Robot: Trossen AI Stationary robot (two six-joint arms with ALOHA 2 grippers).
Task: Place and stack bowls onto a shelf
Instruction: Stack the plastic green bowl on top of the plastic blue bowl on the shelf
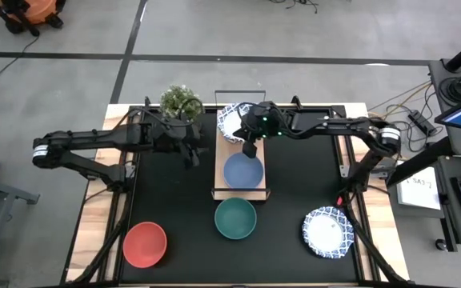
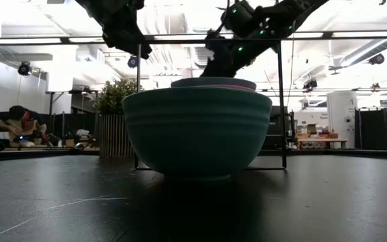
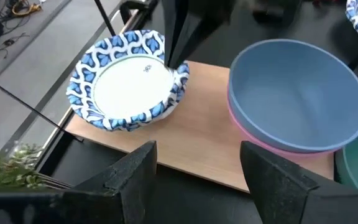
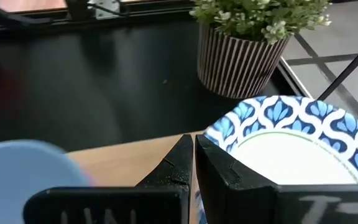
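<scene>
The wooden shelf (image 1: 256, 152) lies mid-table. On its near end a blue bowl (image 1: 243, 170) sits nested in a pink bowl (image 3: 260, 143). At its far end is a white, blue-patterned bowl (image 1: 230, 122), tilted, and my right gripper (image 1: 249, 148) is shut on its rim. My left gripper (image 1: 189, 156) hangs open over the mat, left of the shelf, touching nothing. A green bowl (image 1: 235, 218), a red bowl (image 1: 145, 244) and another patterned bowl (image 1: 326, 232) stand on the mat near the front edge. My right gripper (image 4: 194, 146) pinches the patterned bowl's rim (image 4: 213, 140) on the side facing the blue bowl, one finger inside and one outside. The fingers (image 3: 178, 37) come from above, pointing down. The bowl sits tilted, its underside (image 3: 129, 121) on the shelf's far end.
A potted plant (image 1: 181, 102) stands at the table's far edge, just left of the shelf's far end. The shelf's thin black wire frame (image 1: 240, 93) rises around the board. The black mat (image 1: 174, 200) covers most of the table.
</scene>
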